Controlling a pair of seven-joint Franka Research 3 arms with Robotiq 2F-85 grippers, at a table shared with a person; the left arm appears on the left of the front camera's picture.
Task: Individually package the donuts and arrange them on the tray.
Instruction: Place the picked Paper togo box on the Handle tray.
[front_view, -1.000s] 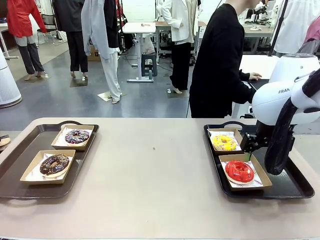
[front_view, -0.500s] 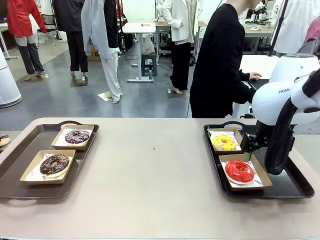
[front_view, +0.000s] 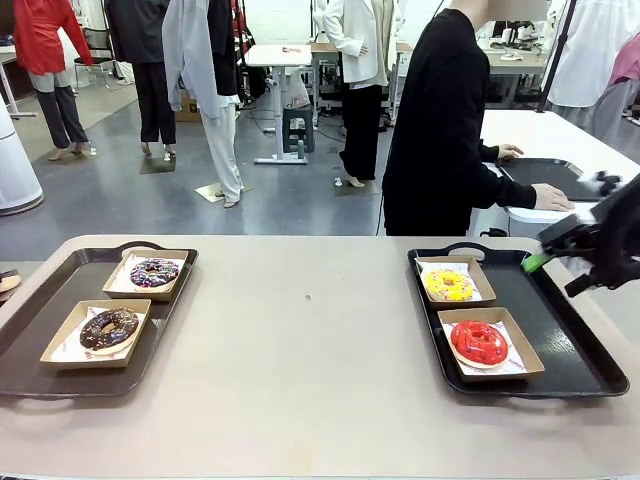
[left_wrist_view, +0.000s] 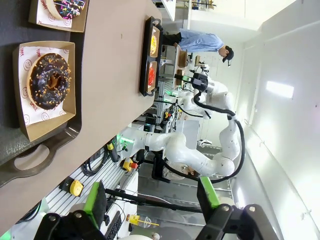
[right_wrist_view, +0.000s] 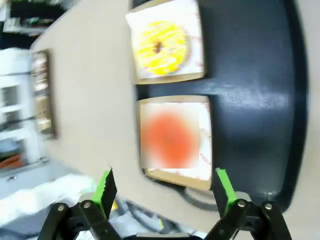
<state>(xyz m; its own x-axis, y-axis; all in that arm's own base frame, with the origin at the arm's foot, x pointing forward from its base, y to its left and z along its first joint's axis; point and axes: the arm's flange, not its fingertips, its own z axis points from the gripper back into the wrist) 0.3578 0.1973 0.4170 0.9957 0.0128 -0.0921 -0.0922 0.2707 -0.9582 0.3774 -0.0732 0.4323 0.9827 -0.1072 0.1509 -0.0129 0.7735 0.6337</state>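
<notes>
Four donuts lie in separate cardboard boats on two dark trays. The sprinkled donut (front_view: 154, 272) and the chocolate donut (front_view: 109, 328) share the left tray (front_view: 30, 350). On the right tray (front_view: 560, 345) sit the yellow donut (front_view: 449, 285) and the red donut (front_view: 479, 342). My right gripper (front_view: 556, 272) hangs open above that tray's far right edge, holding nothing. Its wrist view looks down on the yellow donut (right_wrist_view: 161, 47) and the blurred red donut (right_wrist_view: 170, 140) beyond the open right gripper (right_wrist_view: 165, 186). My left gripper (left_wrist_view: 151, 197) is open and empty, off the table's left end, with the chocolate donut (left_wrist_view: 48, 81) ahead.
A person in black (front_view: 440, 120) stands beyond the table's far right, hands on another table with a dark tray (front_view: 545, 172). The beige tabletop (front_view: 300, 330) between my two trays is bare.
My right arm has pulled away from over the right tray toward the right edge of the picture, and both boats there now show fully. The donuts have not moved.
</notes>
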